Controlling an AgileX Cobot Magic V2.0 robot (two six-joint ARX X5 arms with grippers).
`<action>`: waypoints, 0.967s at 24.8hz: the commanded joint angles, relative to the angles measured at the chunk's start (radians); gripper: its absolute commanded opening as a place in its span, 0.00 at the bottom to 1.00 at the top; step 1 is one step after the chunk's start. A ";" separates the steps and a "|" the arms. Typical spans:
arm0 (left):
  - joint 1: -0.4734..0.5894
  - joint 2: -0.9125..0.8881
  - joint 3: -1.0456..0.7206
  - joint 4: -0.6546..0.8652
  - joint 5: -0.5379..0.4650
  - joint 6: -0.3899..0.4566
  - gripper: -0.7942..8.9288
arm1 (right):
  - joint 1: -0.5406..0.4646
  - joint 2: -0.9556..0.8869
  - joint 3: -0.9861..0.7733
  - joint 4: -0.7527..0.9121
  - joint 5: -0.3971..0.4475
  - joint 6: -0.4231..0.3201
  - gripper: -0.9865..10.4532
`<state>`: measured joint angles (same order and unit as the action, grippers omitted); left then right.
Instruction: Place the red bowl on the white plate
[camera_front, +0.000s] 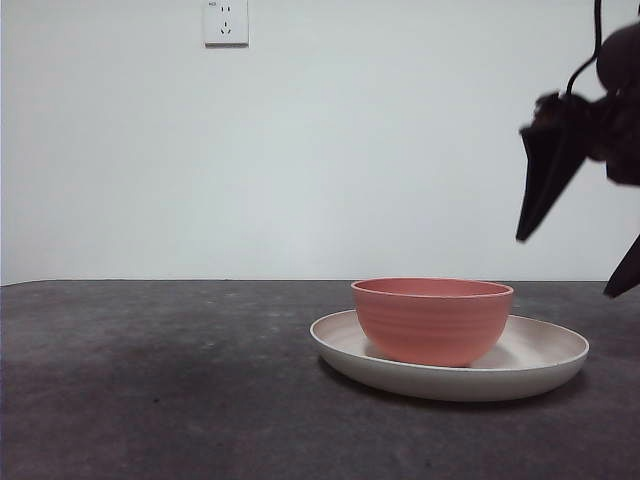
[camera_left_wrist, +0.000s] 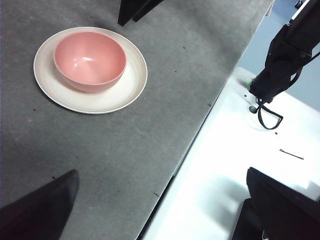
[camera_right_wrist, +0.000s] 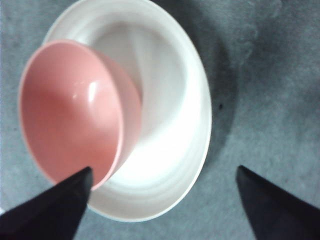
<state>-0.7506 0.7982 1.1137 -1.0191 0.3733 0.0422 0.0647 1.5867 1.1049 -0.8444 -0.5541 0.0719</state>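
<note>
The bowl (camera_front: 432, 320) sits on the plate (camera_front: 545, 360), off toward one rim, below the right hand (camera_front: 575, 240), which hangs above, wide open, holding nothing.

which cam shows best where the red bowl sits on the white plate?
Left wrist view: whole red bowl seen from above, off-centre on the white plate. Front view is side-on, hiding depth. Right wrist view is close and blurred, with a jaw over the bowl's edge.
</note>
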 joint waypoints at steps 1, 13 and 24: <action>-0.010 0.004 0.009 0.011 0.006 -0.001 0.66 | 0.000 0.049 0.019 0.025 -0.001 -0.024 0.40; -0.010 0.004 0.009 0.011 0.006 -0.001 0.66 | 0.000 0.188 0.019 0.112 -0.004 -0.020 0.33; -0.010 0.005 0.009 0.014 0.006 -0.001 0.66 | 0.002 0.219 0.019 0.152 0.000 0.026 0.14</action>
<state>-0.7506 0.7982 1.1137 -1.0149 0.3733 0.0418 0.0647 1.7805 1.1057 -0.6971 -0.5552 0.0830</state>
